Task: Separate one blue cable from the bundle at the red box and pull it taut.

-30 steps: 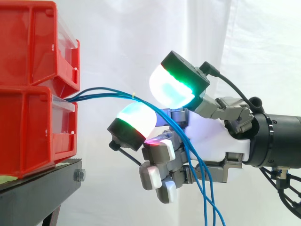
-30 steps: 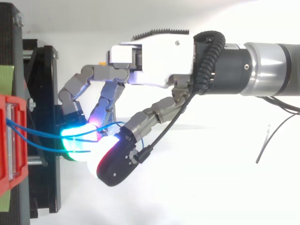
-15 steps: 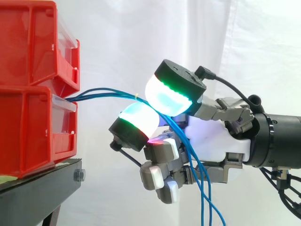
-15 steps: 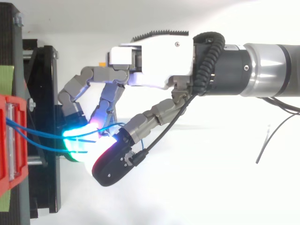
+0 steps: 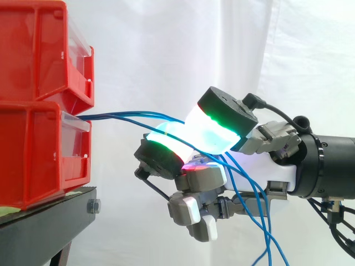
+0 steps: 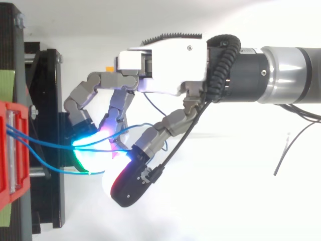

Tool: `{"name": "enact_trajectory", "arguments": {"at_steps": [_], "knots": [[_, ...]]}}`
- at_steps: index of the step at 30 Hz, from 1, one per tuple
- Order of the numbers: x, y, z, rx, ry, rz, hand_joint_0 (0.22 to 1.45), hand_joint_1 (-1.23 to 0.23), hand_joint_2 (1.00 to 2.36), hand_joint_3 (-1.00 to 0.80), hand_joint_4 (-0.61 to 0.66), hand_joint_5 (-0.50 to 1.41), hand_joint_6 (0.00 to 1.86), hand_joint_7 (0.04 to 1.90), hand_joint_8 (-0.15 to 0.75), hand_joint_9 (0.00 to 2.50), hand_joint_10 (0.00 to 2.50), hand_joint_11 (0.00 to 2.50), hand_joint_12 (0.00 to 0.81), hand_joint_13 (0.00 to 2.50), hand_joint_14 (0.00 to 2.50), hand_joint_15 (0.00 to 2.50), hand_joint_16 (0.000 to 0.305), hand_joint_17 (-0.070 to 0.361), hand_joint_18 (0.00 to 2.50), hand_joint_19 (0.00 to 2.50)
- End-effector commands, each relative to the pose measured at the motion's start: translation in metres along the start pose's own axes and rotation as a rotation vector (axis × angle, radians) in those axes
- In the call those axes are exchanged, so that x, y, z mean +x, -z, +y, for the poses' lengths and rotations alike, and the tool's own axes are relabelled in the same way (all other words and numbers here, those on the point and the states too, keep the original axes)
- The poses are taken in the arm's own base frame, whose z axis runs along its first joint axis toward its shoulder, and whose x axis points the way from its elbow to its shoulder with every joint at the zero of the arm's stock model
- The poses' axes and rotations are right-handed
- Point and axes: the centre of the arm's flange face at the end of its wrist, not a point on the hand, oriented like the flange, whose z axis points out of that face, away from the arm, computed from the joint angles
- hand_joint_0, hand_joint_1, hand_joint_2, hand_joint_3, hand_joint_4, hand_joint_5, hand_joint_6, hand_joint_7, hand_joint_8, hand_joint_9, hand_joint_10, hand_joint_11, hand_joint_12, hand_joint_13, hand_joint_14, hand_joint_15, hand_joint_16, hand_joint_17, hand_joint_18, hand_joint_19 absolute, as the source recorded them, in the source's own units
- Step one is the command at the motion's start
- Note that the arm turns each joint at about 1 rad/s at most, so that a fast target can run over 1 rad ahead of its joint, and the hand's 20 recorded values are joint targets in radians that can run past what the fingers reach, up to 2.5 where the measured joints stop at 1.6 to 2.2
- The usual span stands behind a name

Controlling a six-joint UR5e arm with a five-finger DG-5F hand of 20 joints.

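Observation:
Several thin blue cables [image 5: 122, 116] come out of the lower red box [image 5: 39, 149] and run right to my hand [image 5: 255, 166], then hang down past it. In the side view the two big glowing pads [image 5: 208, 133] are pressed together with a blue cable pinched between them. The other fingers are curled below. In the top view one blue cable [image 6: 55, 171] runs apart from the others, from the box [image 6: 12, 150] to the green-lit pad [image 6: 93, 160]. The other cables [image 6: 50, 145] cross higher up to the hand [image 6: 165, 65].
A second red box [image 5: 39, 50] sits on top of the lower one. Both rest on a black stand [image 5: 50, 216] at the left. A white curtain hangs behind. The arm fills the right side.
The upper pad has come down onto the lower pad, closing on a cable. The fingers have closed further, and one cable now runs apart from the rest.

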Motion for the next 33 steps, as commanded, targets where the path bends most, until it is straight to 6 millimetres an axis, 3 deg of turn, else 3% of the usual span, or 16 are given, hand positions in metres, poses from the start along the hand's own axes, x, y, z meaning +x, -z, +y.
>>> {"name": "enact_trajectory", "arguments": {"at_steps": [1, 10, 16, 19, 20, 22, 26, 29, 33], "knots": [[-0.0017, 0.0004, -0.0008, 0.001, 0.0, -0.001, 0.7, -0.99, 1.0, -0.5, 0.06, -0.13, 0.93, 1.2, 0.3, 1.21, 0.01, 1.31, 0.333, 1.06, 0.02, 0.8, 0.041, 0.093, 1.03, 0.82], [-0.0006, 0.0, -0.0006, 0.0, 0.0, -0.001, 0.59, -1.01, 1.0, -0.5, 0.1, -0.15, 0.91, 1.18, 0.299, 1.15, 0.01, 1.26, 0.341, 1.04, 0.02, 0.81, 0.043, 0.096, 1.0, 0.84], [-0.0018, 0.0004, -0.0008, 0.001, -0.001, -0.002, 0.6, -1.06, 1.0, -0.5, 0.09, -0.18, 0.92, 1.08, 0.281, 1.05, 0.01, 1.23, 0.335, 1.0, 0.02, 0.81, 0.042, 0.095, 0.98, 0.85], [-0.0019, 0.0004, 0.0004, 0.0, -0.001, -0.002, 0.51, -0.9, 1.0, -0.5, 0.11, -0.18, 0.92, 1.04, 0.307, 1.07, 0.01, 1.21, 0.36, 1.01, 0.02, 0.81, 0.046, 0.103, 1.01, 0.88], [-0.0019, 0.0004, 0.0004, 0.0, -0.001, -0.002, 0.5, -0.72, 1.0, -0.5, 0.11, -0.17, 0.92, 1.05, 0.32, 1.09, 0.01, 1.21, 0.368, 1.04, 0.02, 0.81, 0.047, 0.105, 1.01, 0.9], [-0.0032, 0.0002, 0.001, -0.002, -0.001, -0.004, 0.52, -0.56, 1.0, -0.5, 0.12, -0.16, 0.9, 1.08, 0.313, 1.11, 0.01, 1.21, 0.357, 1.04, 0.02, 0.81, 0.045, 0.101, 1.0, 0.92], [-0.007, -0.0013, 0.0048, -0.004, -0.002, -0.007, 0.57, -0.43, 1.0, -0.5, 0.11, -0.15, 0.89, 1.13, 0.303, 1.12, 0.01, 1.2, 0.344, 1.03, 0.02, 0.82, 0.042, 0.094, 0.98, 0.94], [-0.008, -0.0009, 0.005, 0.003, -0.002, -0.007, 0.61, -0.47, 1.0, -0.5, 0.09, -0.15, 0.88, 1.14, 0.3, 1.12, 0.01, 1.21, 0.343, 1.03, 0.02, 0.82, 0.041, 0.093, 0.98, 0.94], [-0.007, -0.0012, 0.0055, 0.005, -0.001, -0.007, 0.61, -0.65, 1.0, -0.47, 0.1, -0.16, 0.89, 1.13, 0.3, 1.09, 0.01, 1.21, 0.348, 1.03, 0.02, 0.82, 0.042, 0.094, 0.98, 0.93]]}}
